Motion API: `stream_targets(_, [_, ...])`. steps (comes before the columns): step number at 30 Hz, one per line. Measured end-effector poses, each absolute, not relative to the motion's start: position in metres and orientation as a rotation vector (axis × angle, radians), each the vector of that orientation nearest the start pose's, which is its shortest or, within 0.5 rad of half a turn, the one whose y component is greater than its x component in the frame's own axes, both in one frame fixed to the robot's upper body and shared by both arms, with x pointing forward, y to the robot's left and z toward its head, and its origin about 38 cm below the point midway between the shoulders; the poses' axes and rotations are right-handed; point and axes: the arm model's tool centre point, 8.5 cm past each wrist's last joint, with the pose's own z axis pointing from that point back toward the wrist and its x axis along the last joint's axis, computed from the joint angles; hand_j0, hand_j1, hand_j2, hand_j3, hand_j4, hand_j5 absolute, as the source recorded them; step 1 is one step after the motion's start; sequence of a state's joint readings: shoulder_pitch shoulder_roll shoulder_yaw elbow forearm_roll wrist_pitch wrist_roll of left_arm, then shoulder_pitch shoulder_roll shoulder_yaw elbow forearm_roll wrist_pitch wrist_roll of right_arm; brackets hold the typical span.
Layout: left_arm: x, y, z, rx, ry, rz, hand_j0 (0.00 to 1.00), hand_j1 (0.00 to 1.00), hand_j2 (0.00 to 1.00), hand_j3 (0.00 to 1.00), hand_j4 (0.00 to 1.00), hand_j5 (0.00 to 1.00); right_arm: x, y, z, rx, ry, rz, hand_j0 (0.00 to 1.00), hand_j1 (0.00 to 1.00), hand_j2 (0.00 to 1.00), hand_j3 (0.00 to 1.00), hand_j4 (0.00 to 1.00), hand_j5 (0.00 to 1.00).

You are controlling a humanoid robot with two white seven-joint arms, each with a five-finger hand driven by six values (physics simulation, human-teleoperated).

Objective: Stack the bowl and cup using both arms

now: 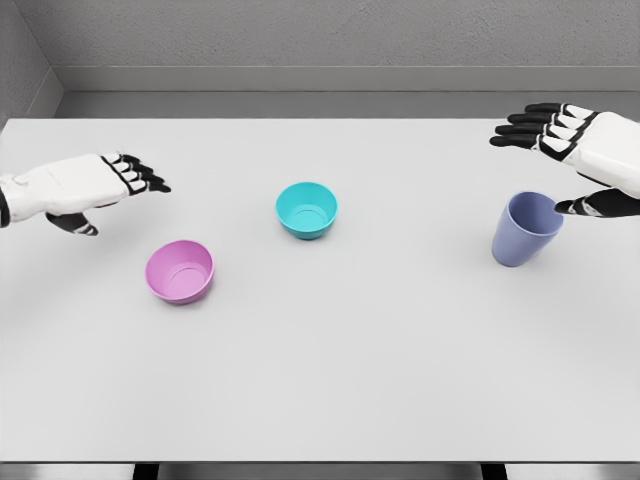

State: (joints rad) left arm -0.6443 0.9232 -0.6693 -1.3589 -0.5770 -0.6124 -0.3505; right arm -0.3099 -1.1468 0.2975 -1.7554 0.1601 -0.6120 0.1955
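Observation:
A pink bowl (pixel 181 271) sits upright on the white table (pixel 330 380), left of centre. A teal bowl (pixel 307 209) stands near the middle, farther back. A lavender-blue cup (pixel 525 228) stands upright at the right. My left hand (pixel 125 185) hovers at the far left, above and behind the pink bowl, fingers extended and apart from it. My right hand (pixel 560 160) hangs just beyond the cup, fingers spread toward the left and thumb by the cup's rim, holding nothing.
The table's far edge meets a grey wall (pixel 330 40) at the back. The near table edge runs along the bottom of the view. Bare tabletop lies between the bowls and the cup.

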Motion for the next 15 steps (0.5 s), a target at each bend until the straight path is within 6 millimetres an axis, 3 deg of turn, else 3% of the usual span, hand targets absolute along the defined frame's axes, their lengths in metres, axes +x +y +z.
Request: stream_targets(15, [0.416, 0.318, 0.182, 0.529, -1.232, -2.330, 1.00, 1.00, 1.00, 1.00, 1.00, 1.00, 0.358, -0.355, 0.302, -0.518, -1.812, 1.827, 1.00, 1.00, 1.00, 1.00, 1.00, 1.00])
